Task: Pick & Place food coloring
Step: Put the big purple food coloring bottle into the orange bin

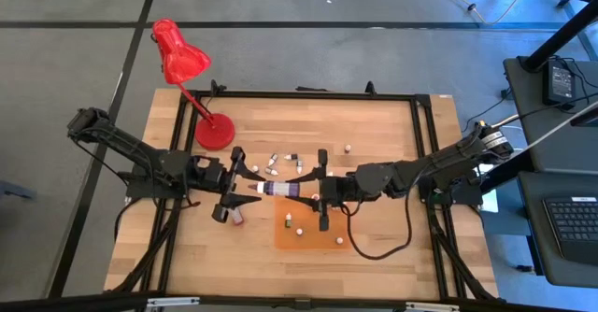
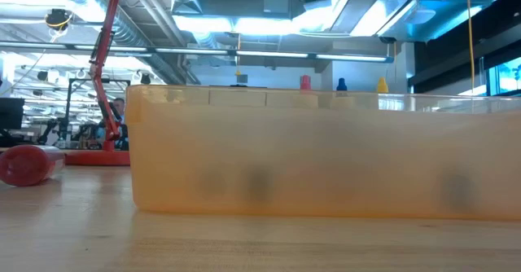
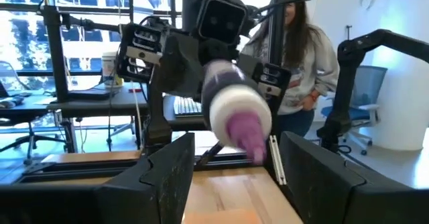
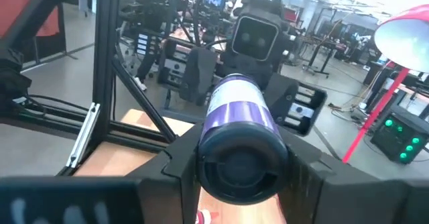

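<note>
One food coloring bottle, with a white cap, purple tip and purple label, lies level in the air between my two grippers at the table's middle. My right gripper is shut on it. My left gripper faces it from the table's left, open, its fingers standing on either side of the cap end without touching. More small bottles lie loose on the wood. A few stand in the orange bin. One red-lidded jar lies on its side. My right gripper pinches the bottle's dark base end between its two fingers. It comes level from the table's right, with the fingers lying along the bottle. The bottle is held level above the wood, its capped end pointing at my left gripper.
The red desk lamp stands by its base at the far left of the table. The orange bin's side fills much of the low view. A person stands beyond the table. Bare wood lies at the table's near left.
</note>
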### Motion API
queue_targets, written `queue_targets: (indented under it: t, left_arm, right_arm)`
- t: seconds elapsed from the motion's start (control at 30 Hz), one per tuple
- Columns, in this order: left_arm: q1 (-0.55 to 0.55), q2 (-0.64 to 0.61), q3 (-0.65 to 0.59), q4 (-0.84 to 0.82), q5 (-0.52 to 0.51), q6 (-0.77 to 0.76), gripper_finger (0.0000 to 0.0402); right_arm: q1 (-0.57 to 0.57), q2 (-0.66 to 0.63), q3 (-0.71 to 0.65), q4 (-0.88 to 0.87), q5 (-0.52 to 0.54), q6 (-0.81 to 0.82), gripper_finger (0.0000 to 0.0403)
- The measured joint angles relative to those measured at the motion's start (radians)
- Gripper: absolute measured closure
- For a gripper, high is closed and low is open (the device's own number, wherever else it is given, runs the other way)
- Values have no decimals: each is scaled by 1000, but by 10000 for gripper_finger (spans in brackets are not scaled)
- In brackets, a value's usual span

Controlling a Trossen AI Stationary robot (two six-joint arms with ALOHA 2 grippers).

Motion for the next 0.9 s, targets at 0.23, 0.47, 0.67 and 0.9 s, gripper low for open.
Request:
queue_targets:
  t: [0.23,0.47,0.67,0.9]
  left_arm:
    - [0,1,0,11,3,7,196]
    - [0,0,1,48,5,27,206]
    - [0,3,1,47,-20,26,208]
    - [1,11,1,46,-66,27,208]
  right_arm:
    - [-11,5,0,-1,-3,17,252]
    - [-11,5,0,-1,-3,21,251]
    - [-18,6,0,-1,-5,23,251]
    - [-30,6,0,-2,-8,24,250]
